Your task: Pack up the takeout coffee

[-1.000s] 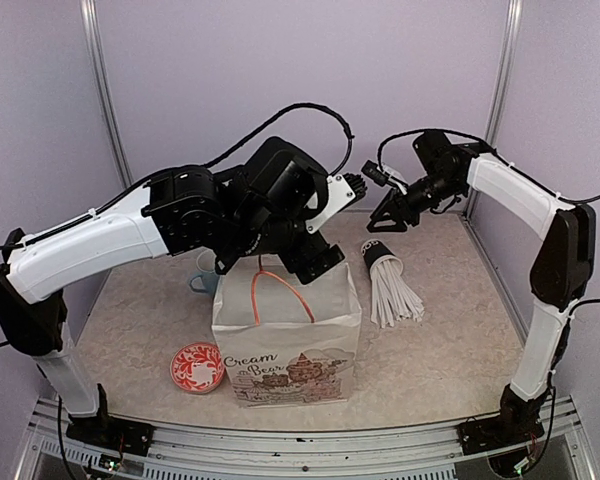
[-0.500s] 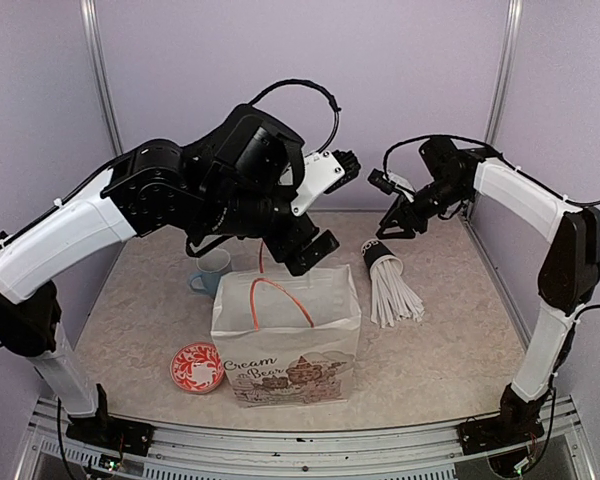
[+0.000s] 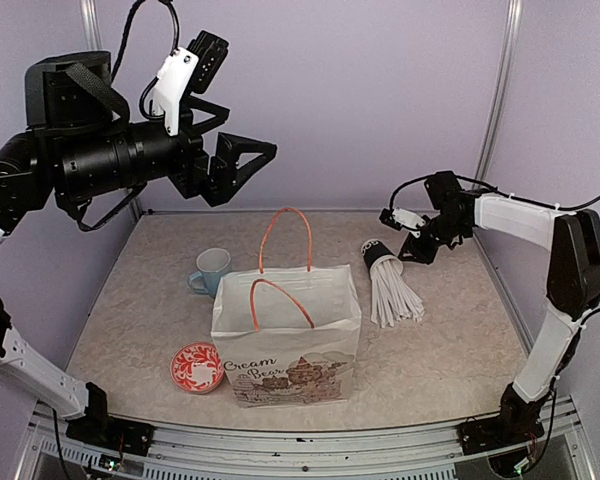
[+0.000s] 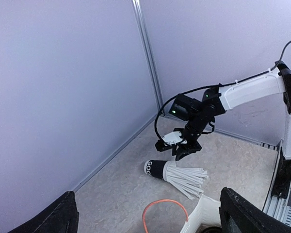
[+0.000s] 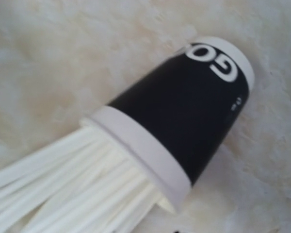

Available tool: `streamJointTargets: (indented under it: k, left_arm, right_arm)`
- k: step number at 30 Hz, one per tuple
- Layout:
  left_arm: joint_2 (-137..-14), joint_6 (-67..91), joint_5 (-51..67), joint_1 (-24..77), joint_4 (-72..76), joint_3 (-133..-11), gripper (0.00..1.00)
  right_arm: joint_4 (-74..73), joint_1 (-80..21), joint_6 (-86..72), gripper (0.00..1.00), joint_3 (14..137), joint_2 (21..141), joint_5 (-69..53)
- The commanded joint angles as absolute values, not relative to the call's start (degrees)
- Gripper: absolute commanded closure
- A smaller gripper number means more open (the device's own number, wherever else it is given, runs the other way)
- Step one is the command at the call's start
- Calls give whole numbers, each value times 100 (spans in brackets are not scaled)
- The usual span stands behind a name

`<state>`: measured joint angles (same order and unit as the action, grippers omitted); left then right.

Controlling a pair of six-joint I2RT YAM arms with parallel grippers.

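Note:
The takeout coffee is just in view inside the paper bag (image 3: pixel 285 340); only its dark round top shows. The bag stands upright at mid-table with orange handles (image 3: pixel 285 240); one handle also shows in the left wrist view (image 4: pixel 165 211). My left gripper (image 3: pixel 252 165) is open and empty, raised high at the back left, well away from the bag. My right gripper (image 3: pixel 412 243) hangs low just right of the black cup with white straws (image 3: pixel 382 256), its jaws apart and holding nothing. That cup lies on its side and fills the right wrist view (image 5: pixel 184 102).
A light blue mug (image 3: pixel 212 268) stands behind the bag's left corner. A round red patterned disc (image 3: pixel 197 367) lies left of the bag's front. The straws (image 3: pixel 395 295) fan out right of the bag. Purple walls close in the back and sides.
My left arm has risen from over the bag and swung up to the back left, empty. My right gripper has dropped lower, close to the straw cup.

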<state>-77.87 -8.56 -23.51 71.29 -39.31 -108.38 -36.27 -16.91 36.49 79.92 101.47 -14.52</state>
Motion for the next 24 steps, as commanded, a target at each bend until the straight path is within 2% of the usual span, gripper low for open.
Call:
streamJointTargets:
  k: [1,24]
  left_arm:
    - [-7613,-753,-2780,6998,-3258,-10319,1]
    - [-7536,-670,-2713,6596,-3198,-10066,1]
  right_arm:
    - [-2892,-1670,3857,75,7671,10046,-1057]
    - [-868,-1902,3951,77,6421,10047,-649]
